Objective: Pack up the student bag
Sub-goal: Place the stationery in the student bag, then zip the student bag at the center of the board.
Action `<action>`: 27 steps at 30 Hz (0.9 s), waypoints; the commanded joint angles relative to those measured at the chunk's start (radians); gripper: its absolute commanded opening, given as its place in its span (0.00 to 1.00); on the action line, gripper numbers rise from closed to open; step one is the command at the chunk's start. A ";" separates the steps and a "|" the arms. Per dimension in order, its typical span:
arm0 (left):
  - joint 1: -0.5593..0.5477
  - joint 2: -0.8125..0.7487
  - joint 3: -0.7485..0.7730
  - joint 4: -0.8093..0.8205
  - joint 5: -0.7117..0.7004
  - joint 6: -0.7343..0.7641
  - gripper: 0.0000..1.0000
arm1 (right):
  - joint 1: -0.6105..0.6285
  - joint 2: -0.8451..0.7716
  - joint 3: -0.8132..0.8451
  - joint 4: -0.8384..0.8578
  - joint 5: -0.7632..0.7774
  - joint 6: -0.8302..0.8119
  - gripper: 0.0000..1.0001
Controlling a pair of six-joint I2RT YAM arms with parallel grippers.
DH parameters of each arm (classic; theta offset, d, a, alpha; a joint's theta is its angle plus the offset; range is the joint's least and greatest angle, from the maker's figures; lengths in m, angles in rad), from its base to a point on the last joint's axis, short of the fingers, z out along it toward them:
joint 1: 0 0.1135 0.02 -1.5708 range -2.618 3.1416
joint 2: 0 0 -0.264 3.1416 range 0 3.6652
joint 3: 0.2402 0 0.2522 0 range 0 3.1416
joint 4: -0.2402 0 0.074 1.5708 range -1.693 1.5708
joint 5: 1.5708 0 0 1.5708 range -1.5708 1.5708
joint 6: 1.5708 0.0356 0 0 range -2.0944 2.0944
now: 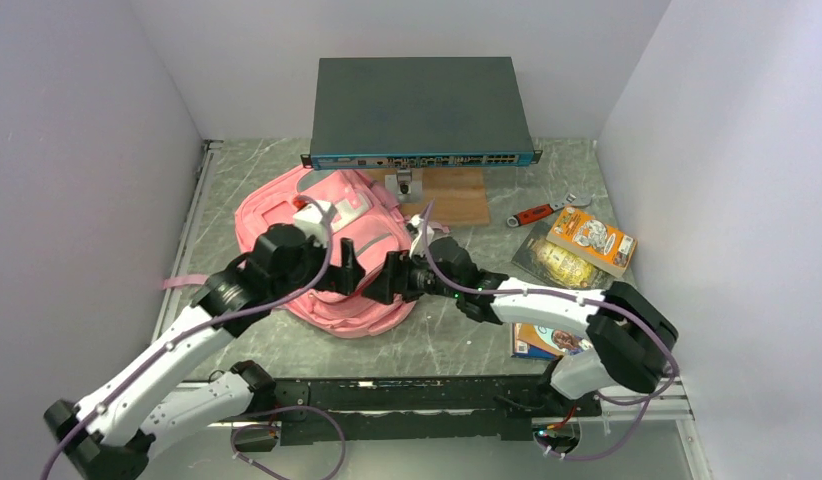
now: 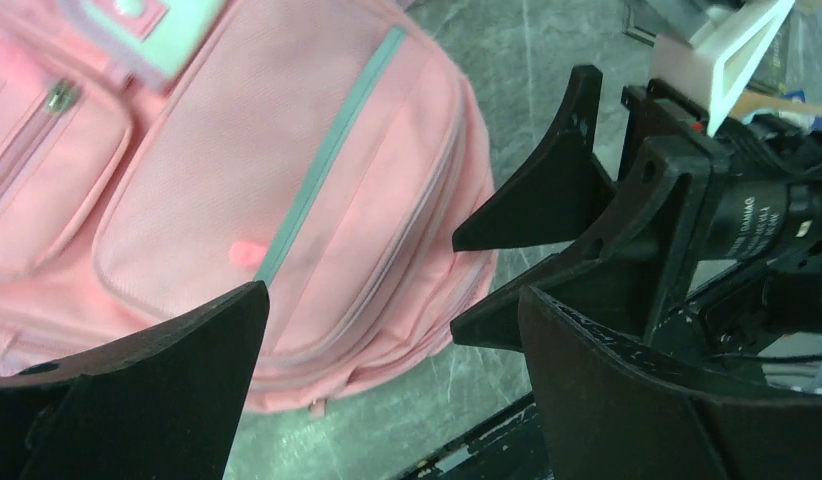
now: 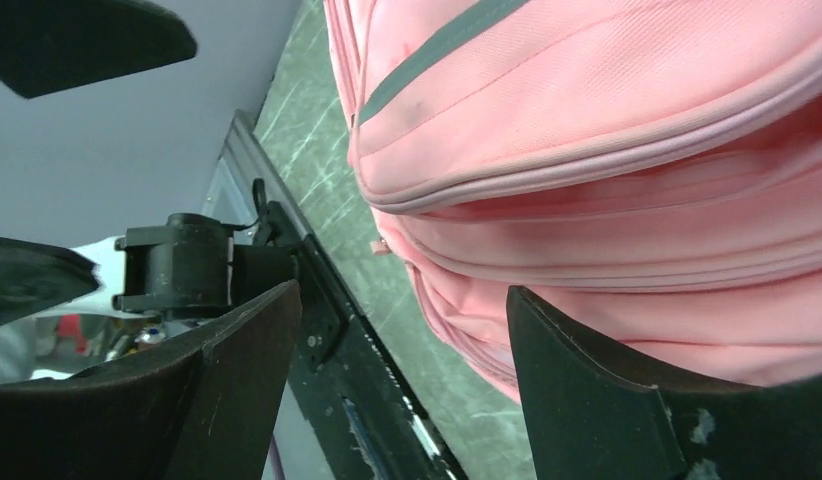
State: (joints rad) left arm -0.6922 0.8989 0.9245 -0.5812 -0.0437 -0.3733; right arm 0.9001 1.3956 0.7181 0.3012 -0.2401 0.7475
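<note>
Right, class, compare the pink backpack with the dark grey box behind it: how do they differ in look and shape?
The backpack is light pink, soft and rumpled; the grey box is dark, rigid and rectangular. The backpack has pockets and zips; the grey box has ports along its front edge. Both lie broad side up.

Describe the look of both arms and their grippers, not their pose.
Both the left arm and the right arm have white link shells, bulky black joints and a thin purple cable looped along them. The left gripper and right gripper are black, with broad matte wedge-shaped fingers. The right gripper's body carries small white lettering, too blurred to read.
</note>
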 commanded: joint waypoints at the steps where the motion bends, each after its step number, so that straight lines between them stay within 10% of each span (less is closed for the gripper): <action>1: 0.040 -0.121 -0.088 -0.085 -0.076 -0.166 1.00 | 0.047 0.085 -0.010 0.211 0.014 0.165 0.78; 8: 0.237 -0.190 -0.172 -0.087 0.026 -0.248 0.98 | 0.060 0.231 0.039 0.309 0.051 0.247 0.61; 17: 0.659 -0.061 -0.303 0.062 0.456 -0.244 0.57 | 0.059 0.250 0.061 0.288 0.092 0.246 0.44; 27: 0.729 -0.015 -0.368 0.107 0.461 -0.318 0.51 | 0.058 0.287 0.113 0.285 0.085 0.241 0.48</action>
State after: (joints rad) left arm 0.0292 0.8856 0.5762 -0.5407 0.3782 -0.6422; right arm 0.9588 1.6600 0.7673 0.5316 -0.1616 0.9882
